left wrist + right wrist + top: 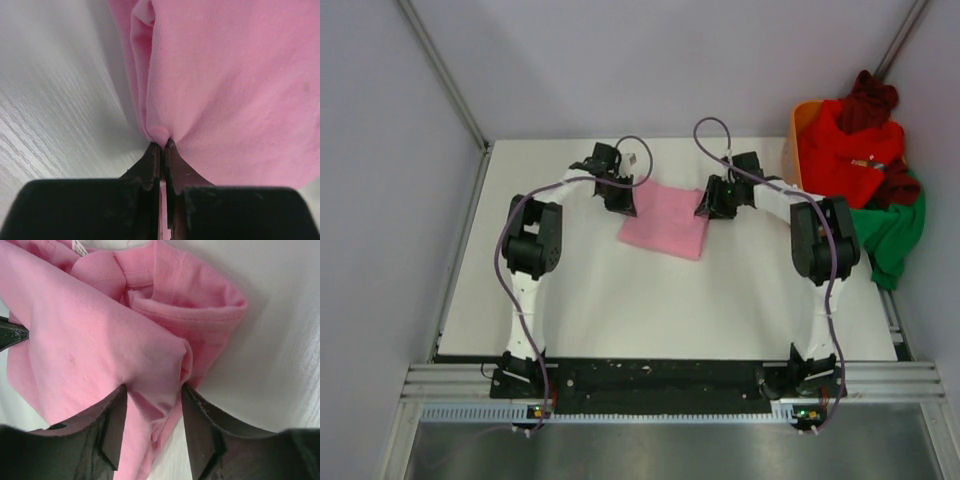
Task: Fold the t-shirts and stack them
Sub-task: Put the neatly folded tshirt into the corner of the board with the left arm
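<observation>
The light pink t-shirt [665, 222] lies folded into a small rectangle at the middle back of the table. My left gripper [620, 200] is at its left edge and is shut on a pinch of the pink cloth [230, 90]; the left wrist view shows the tips [161, 142] closed on the fold. My right gripper [712, 205] is at the shirt's right edge. In the right wrist view it [154, 387] is open, with a loose fold of the pink shirt [100, 340] between its two fingers. The collar and a sleeve hem bunch up beyond it.
An orange basket [802, 125] stands at the back right, heaped with a bright red shirt [845, 150], a dark maroon one [870, 100] and a green one [892, 235] hanging over its near side. Bare white table [650, 310] lies between the shirt and the arm bases.
</observation>
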{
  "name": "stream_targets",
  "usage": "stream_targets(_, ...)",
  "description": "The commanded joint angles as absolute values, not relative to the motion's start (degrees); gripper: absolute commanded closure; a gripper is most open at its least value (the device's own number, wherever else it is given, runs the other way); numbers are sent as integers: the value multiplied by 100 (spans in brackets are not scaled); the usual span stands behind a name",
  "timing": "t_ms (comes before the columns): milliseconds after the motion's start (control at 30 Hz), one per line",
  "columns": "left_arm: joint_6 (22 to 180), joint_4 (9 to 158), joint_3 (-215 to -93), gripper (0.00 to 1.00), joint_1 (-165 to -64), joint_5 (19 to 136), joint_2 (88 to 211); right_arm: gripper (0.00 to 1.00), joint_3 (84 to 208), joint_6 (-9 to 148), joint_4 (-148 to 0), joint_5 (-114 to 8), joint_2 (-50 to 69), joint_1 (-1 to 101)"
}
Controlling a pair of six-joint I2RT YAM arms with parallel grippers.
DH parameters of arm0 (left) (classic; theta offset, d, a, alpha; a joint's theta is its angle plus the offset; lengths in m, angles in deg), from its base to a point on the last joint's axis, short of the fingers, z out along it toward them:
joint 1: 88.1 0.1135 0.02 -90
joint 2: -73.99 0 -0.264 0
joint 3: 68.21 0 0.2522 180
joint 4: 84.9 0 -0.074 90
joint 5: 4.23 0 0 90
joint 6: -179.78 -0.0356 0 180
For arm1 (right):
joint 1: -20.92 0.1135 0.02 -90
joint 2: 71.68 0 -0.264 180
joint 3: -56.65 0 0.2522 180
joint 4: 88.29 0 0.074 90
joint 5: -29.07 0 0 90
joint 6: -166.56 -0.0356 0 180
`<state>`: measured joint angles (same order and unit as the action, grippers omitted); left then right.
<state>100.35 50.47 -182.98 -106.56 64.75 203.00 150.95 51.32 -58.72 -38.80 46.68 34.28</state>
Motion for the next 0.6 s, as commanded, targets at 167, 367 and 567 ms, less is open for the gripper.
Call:
stream_targets(167,9832,5199,-17216,100,-10094,6291,19547,1,14988,6055,-5265,-4538,3670,3393)
stream_targets(367,8744,4690,-16311,100,-9532,6783,18633,1,14557,6398,-5028,-4792,2651,3393)
stream_targets(567,7478,4540,-15011,100,-8846,7749,17517,1,14442,6732,-4747,-5021,2114,3498)
